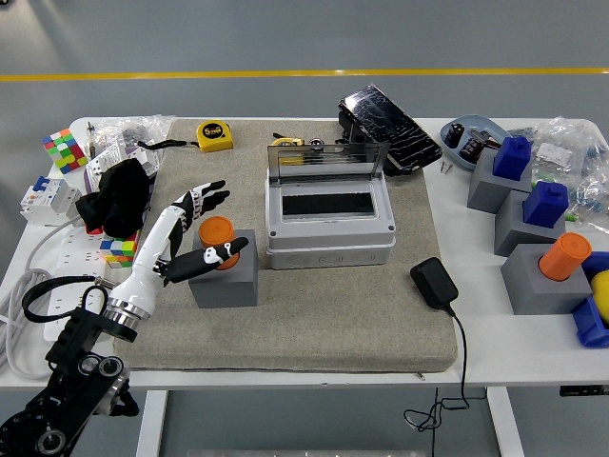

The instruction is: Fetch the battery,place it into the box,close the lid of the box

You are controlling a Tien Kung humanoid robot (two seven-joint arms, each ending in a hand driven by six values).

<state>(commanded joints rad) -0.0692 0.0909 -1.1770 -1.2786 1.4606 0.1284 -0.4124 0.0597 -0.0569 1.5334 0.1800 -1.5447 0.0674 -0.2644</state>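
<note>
The left arm [71, 367] entered from the lower left corner and rose diagonally toward the centre of the grey mat [314, 324]. Its white forearm ended in the left hand [195, 233], which was set around the orange battery [216, 231]. The thumb [224, 252] lay across the near side of the battery, touching or nearly touching it, while the fingers [207, 195] stretched out past its far left side, spread and not closed on it. Whether any finger touched the battery could not be confirmed. The right arm was not seen.

The battery stood upright in a grey block [225, 278] on the left half of the mat, its long axis vertical and its round top facing up.

Right of the block lay a black adapter [433, 283] with its cord trailing off the near table edge.

Farther back, at mat centre, sat the grey box [330, 224], well apart from the battery. Its clear lid [328, 159] stood raised at the rear edge, leaving the interior open.

On the white table [476, 333] to the right stood further grey blocks, one holding a second orange cylinder [563, 257], two holding blue parts [545, 202].

At the far edge lay a yellow tape measure [214, 135].
</note>
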